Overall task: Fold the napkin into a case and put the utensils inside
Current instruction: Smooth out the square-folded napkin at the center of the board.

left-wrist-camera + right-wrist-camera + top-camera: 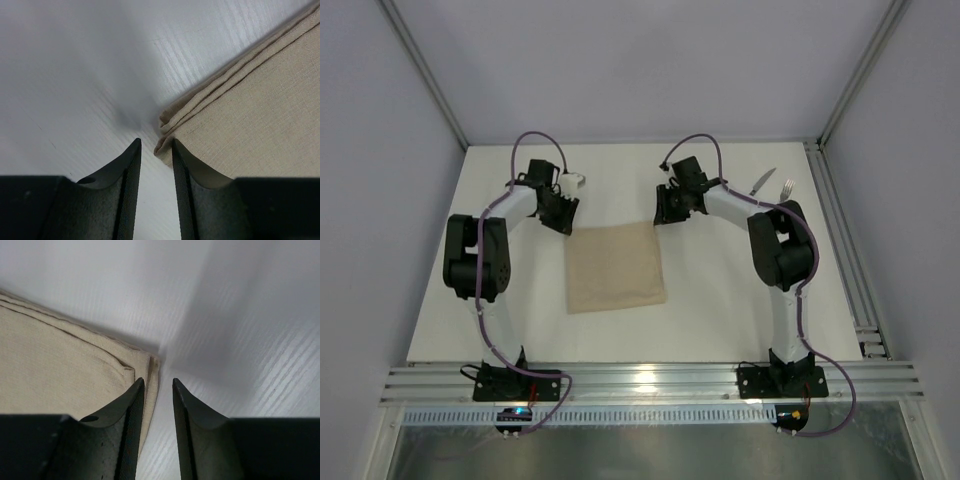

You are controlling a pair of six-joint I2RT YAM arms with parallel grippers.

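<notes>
napkin (615, 265): beige, folded flat, central | knife (761, 181), fork (786, 187): side by side, far right

The napkin (615, 266) is plain beige-tan with no pattern (close up, only a fine woven grain shows). Around it the table (700, 290) is white with faint parallel streaks. The arms (480, 255) flanking the napkin are black with white links and carry purple cables (535, 134). At the napkin's far corners, the left gripper (156, 141) and right gripper (158, 381) are matte black. Right of the napkin, the knife (761, 181) and fork (786, 186) seem silvery, though they are small. Nearer than the napkin, the rail (650, 380) is bright silver.
</notes>
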